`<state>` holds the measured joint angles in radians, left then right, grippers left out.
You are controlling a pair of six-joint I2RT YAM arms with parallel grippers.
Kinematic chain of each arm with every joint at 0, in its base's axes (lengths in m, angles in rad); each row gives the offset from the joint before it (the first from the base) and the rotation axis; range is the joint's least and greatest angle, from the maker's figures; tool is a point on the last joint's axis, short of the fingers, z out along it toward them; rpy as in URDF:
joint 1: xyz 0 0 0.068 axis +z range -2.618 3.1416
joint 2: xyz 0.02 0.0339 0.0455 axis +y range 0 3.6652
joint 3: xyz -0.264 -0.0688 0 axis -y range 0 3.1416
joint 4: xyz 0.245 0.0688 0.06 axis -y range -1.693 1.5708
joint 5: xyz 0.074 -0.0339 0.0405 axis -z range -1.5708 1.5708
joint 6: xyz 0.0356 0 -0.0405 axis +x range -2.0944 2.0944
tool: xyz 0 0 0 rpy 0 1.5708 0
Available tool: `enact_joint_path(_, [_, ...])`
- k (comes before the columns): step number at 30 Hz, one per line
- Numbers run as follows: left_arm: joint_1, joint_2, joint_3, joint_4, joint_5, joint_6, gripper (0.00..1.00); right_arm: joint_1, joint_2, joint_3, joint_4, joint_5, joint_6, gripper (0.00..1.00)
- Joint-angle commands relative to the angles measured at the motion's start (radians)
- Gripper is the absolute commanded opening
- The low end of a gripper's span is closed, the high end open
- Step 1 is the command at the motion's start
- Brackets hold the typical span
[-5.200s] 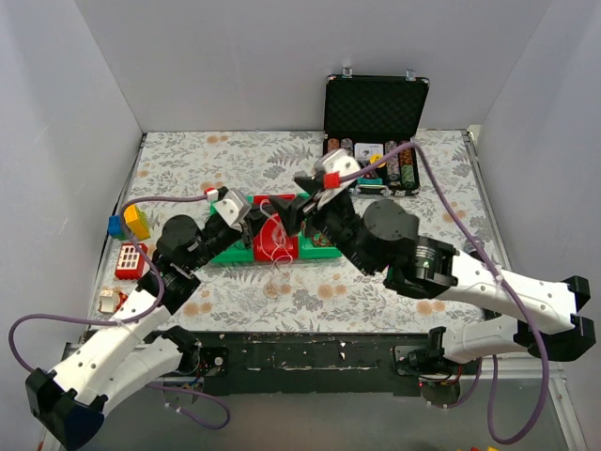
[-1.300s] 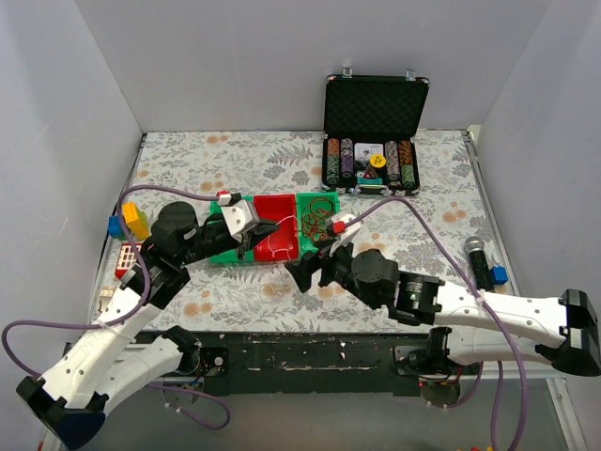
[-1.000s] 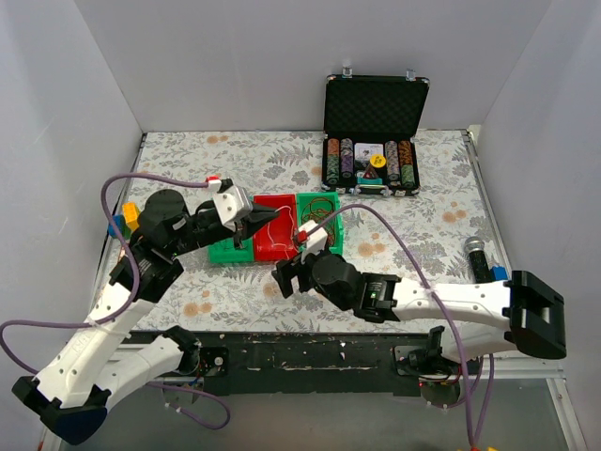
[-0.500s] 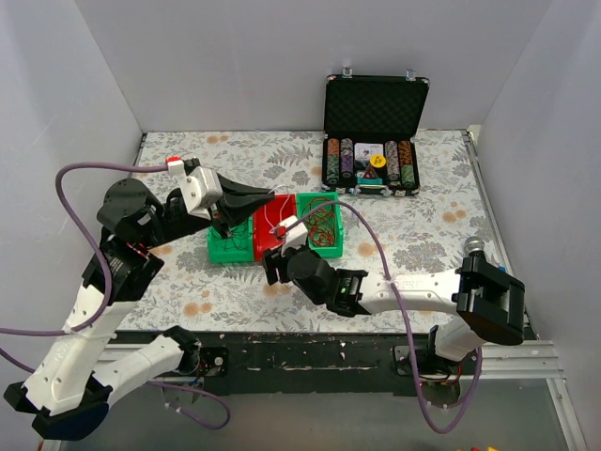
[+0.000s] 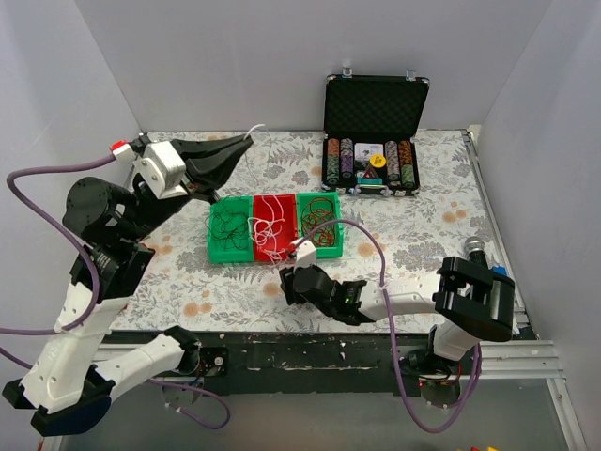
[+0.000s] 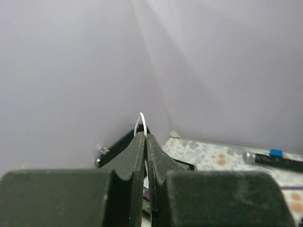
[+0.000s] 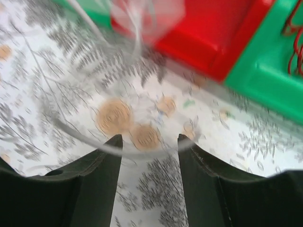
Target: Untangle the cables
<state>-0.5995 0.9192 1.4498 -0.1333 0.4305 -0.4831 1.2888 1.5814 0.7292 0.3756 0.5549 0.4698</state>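
- Floral-print tabletop is sitting between plain white walls.
- cables are lying in a three-bin tray at mid-frame of the top view. Dark coils are in the left green bin, white in the red middle bin, red in the right green bin.
- white cable: a short loop is poking out past the tips of the left gripper, which is hanging high at upper left of the top view. Its jaws are pinching the loop flat, with no gap showing in the wrist view.
- Cannot trace that strand down to the red bin; it is too thin.
- right gripper is sitting low over the cloth just in front of the red bin, at lower middle of the top view. Its jaws are standing partly apart, with a pale blurred loop arcing across the gap. Cannot tell if the pads are touching it.
- Judging the step: lifting the white cable out while the other arm is going for a trailing loop.
- Risk: the white coils are looking knotted, so a high pull could be dragging the whole clump or the light tray, spilling the dark and red coils.
- Risk: the hair-thin strand could be slipping from the pinch, or the right jaws could be closing on cloth and missing the loop.
- poker chip case is standing open at upper right, well apart from the tray.
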Motion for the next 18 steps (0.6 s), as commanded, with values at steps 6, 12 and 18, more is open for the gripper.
enact_joint_path(6, [0.003,0.073,0.107,0.127,-0.145,0.063,0.00,0.010,0.005,-0.129,0.009,-0.070,0.173,0.42])
enact_joint_path(12, [0.003,0.079,0.121,0.101,-0.107,0.067,0.00,0.044,-0.176,-0.189,0.031,-0.035,0.106,0.64])
enact_joint_path(18, [0.001,0.055,0.077,0.077,-0.058,0.095,0.00,0.050,-0.438,-0.243,0.071,0.003,0.011,0.82])
